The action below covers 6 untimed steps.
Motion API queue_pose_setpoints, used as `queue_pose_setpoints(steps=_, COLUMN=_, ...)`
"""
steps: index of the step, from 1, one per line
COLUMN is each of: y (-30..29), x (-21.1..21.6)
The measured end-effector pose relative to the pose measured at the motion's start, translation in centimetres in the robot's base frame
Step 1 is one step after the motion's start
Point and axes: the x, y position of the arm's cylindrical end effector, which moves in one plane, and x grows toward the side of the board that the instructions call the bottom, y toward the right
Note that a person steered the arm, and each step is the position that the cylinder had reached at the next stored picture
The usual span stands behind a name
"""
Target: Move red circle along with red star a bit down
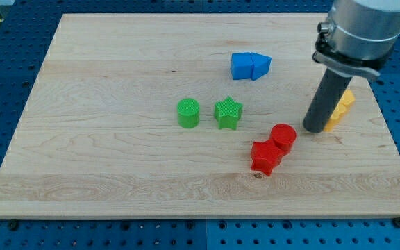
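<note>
The red circle [283,135] and the red star [266,157] touch each other right of the board's middle, the star at the circle's lower left. My tip [316,129] rests on the board just to the right of the red circle, a small gap apart from it. The rod rises toward the view's top right.
A green circle [188,112] and a green star [228,112] sit side by side at the middle. Two blue blocks [250,66] lie together above. A yellow block [339,110] is partly hidden behind the rod. The wooden board [117,173] ends near the right.
</note>
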Motion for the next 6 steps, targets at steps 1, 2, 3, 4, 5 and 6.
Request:
queue_pose_setpoints(steps=1, y=1.4, x=-1.5)
queue_pose_setpoints(steps=2, y=-0.4, x=-1.1)
queue_pose_setpoints(steps=3, y=-5.2, x=0.8)
queue_pose_setpoints(steps=4, y=-8.5, x=2.0)
queue_pose_setpoints(steps=5, y=-10.1, x=2.3)
queue_pose_setpoints(steps=6, y=-11.8, x=2.3)
